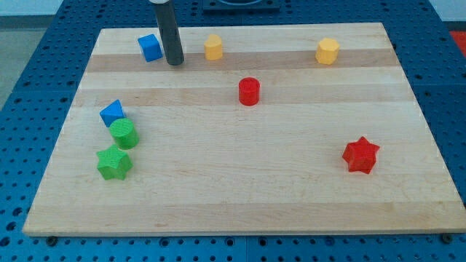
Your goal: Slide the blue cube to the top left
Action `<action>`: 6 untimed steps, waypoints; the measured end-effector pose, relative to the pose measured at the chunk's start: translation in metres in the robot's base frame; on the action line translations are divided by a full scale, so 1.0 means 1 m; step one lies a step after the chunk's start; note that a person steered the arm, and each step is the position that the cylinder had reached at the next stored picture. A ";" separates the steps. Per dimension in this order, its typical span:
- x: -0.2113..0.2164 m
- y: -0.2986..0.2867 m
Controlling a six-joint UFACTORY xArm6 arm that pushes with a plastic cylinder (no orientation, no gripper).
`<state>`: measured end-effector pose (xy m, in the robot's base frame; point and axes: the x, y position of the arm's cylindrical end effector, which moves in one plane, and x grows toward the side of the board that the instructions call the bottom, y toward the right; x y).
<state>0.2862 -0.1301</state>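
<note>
- Blue cube (150, 47) sits near the tabletop's (240, 196) top-left corner, just to the view's left of my tip (174, 62); whether they touch cannot be told.
- No fingers exist here: the arm ends in a plain rod that holds nothing.
- Yellow block (213, 47) lies just right of the tip; another yellow block (328, 52) is farther right.
- Red cylinder (249, 92) is central, red star (361, 155) lower right.
- At left, a second blue block (113, 113), green cylinder (124, 134) and green star (114, 163) cluster together.
</note>
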 end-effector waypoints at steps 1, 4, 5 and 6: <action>-0.030 -0.011; -0.017 -0.047; -0.017 -0.064; -0.017 -0.074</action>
